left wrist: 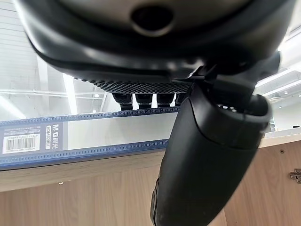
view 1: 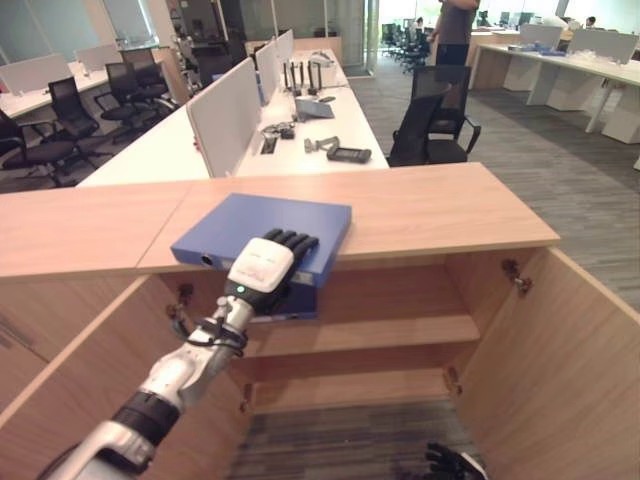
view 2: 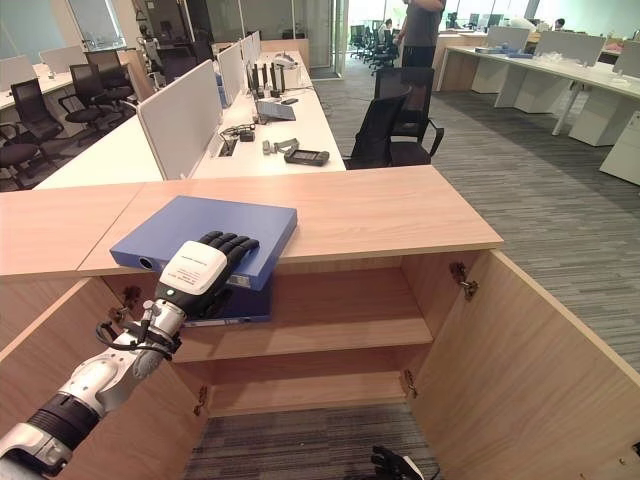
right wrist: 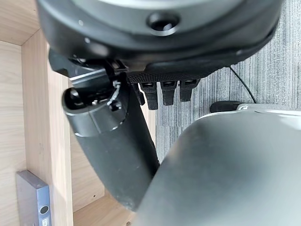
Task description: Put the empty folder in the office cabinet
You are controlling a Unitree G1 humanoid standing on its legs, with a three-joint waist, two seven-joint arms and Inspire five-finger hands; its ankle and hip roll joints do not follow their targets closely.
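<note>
Your robot's left hand reaches in from seven o'clock and lies over the blue folder, fingers spread on its top and thumb beneath in the left wrist view, not yet clamped on its near edge. The folder rests flat on the cabinet top, its front edge jutting past the lip above the open compartment. By the look of it, you have the reach only: grasping, lifting, lowering and sliding the folder onto a shelf remains. A second blue item sits on the upper shelf just below the hand. At five o'clock the right hand hangs low over the carpet, fingers straight and apart, holding nothing. Both cabinet doors stand wide open. Beyond, at twelve o'clock, white desks with dividers and black chairs fill an open-plan office, with a person standing at one o'clock.
</note>
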